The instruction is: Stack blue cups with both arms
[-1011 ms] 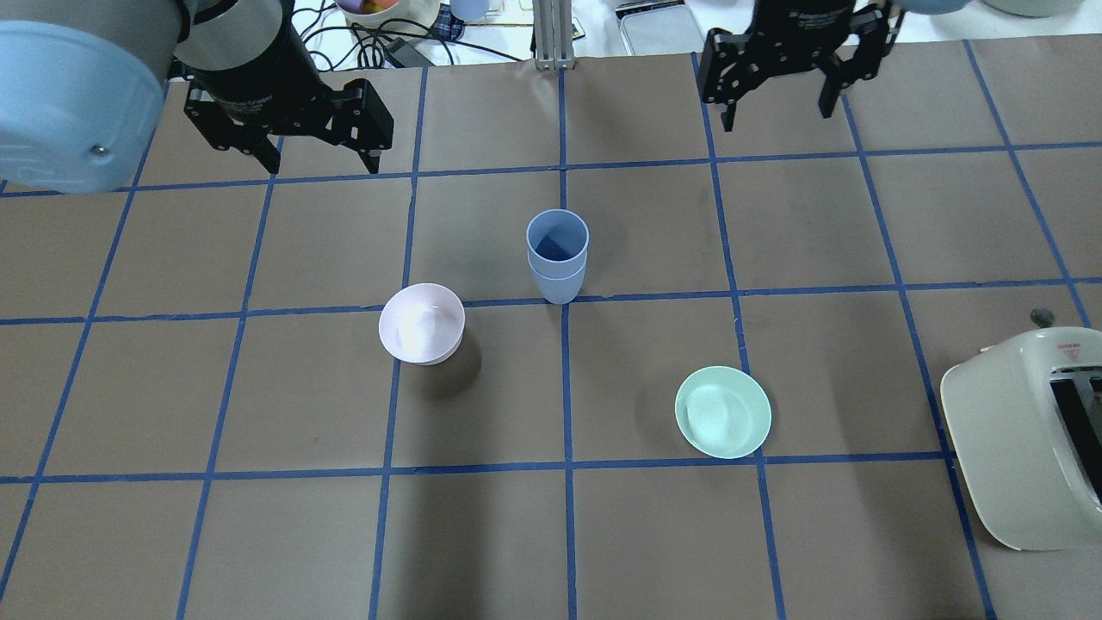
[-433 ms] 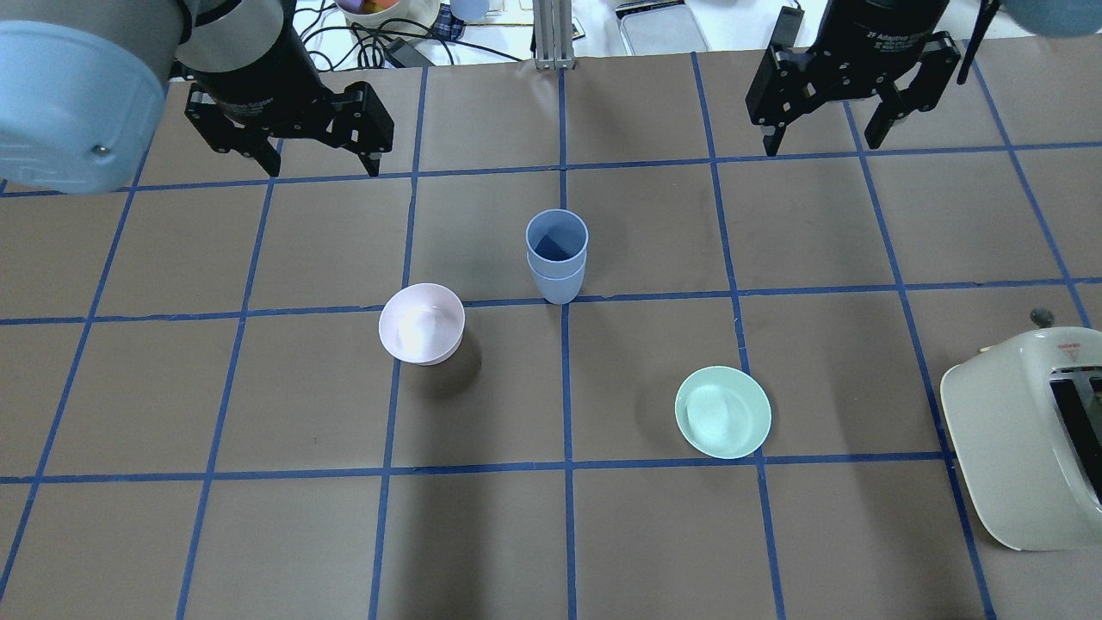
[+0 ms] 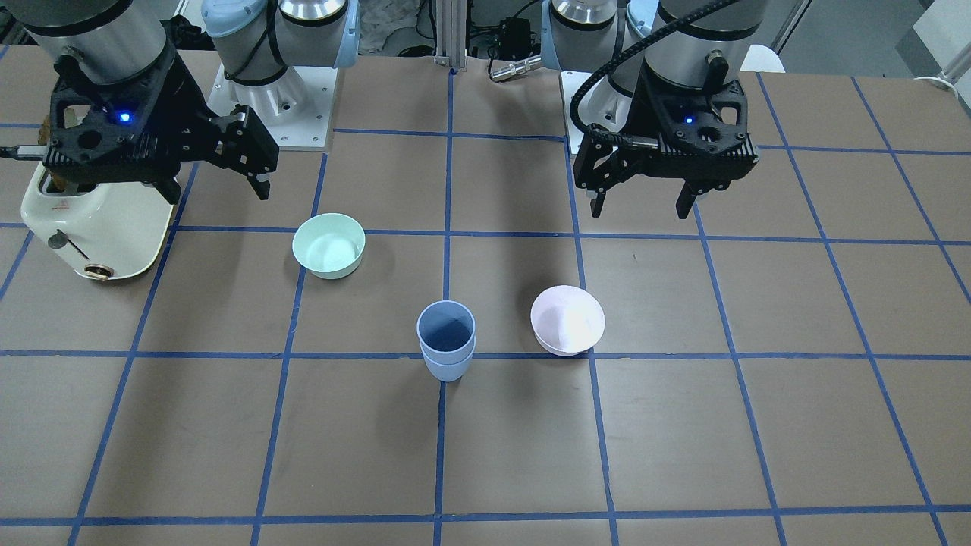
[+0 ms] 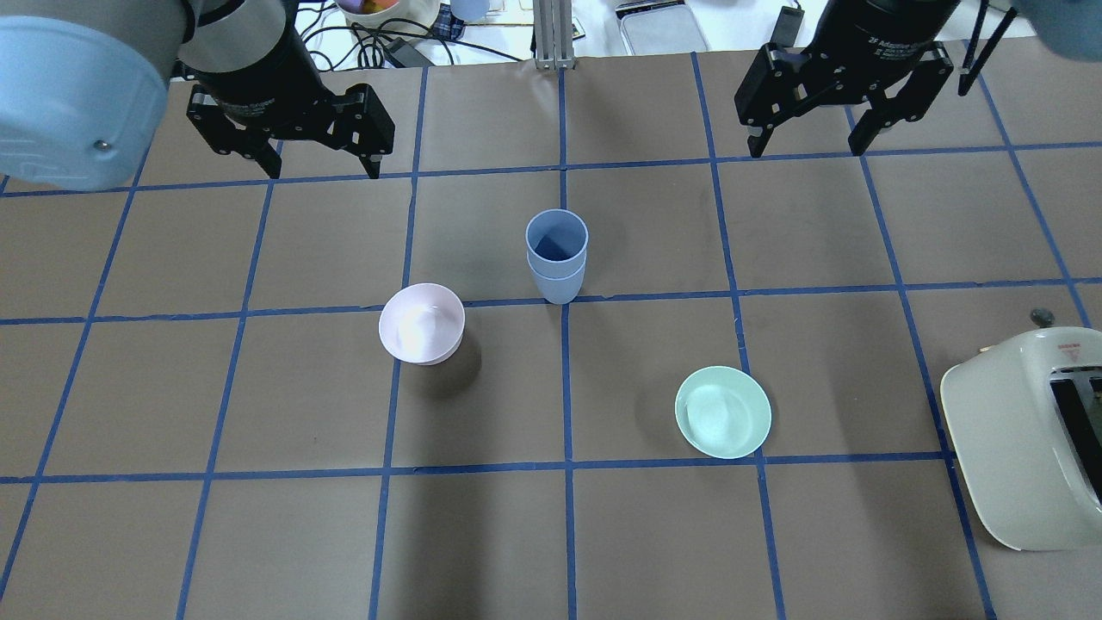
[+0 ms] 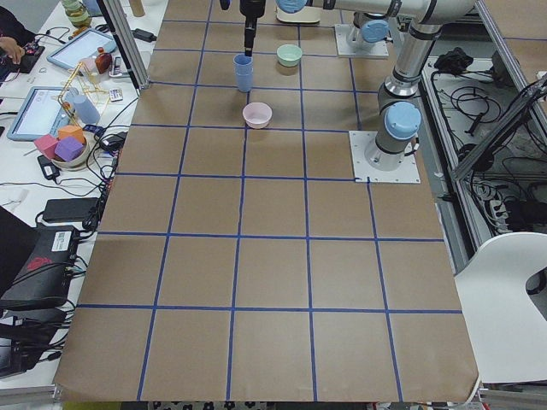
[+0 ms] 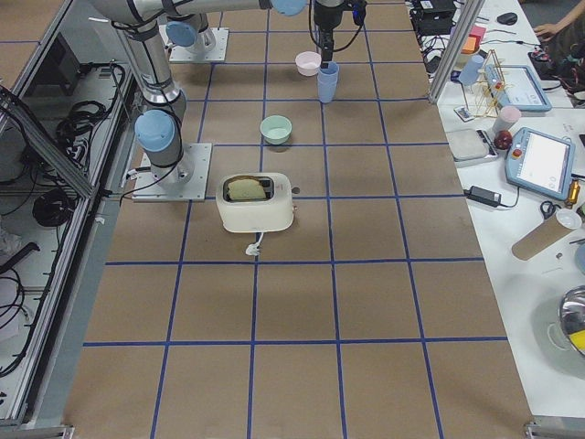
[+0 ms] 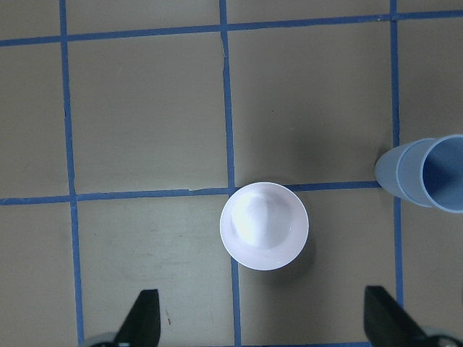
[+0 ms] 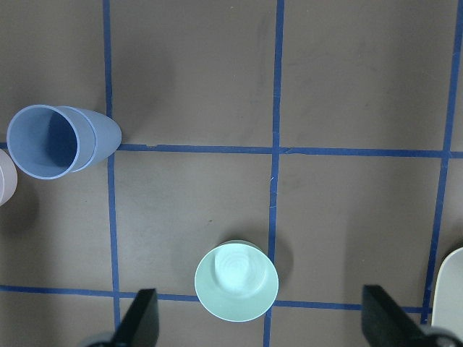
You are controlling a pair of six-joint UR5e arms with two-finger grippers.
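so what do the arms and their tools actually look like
The left arm and right arm are silver-grey tubes with light blue joint caps. The left tool and right tool are black, angular two-finger linkages with a small blue light on the wrist mount. A black ribbed cable loops down the left arm.

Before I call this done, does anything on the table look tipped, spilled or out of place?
Nothing stands out. The two pale blue plastic cups sit nested and upright; the pale pink bowl and mint-green bowl stand upright, apart from them. The left gripper and right gripper are open and empty.
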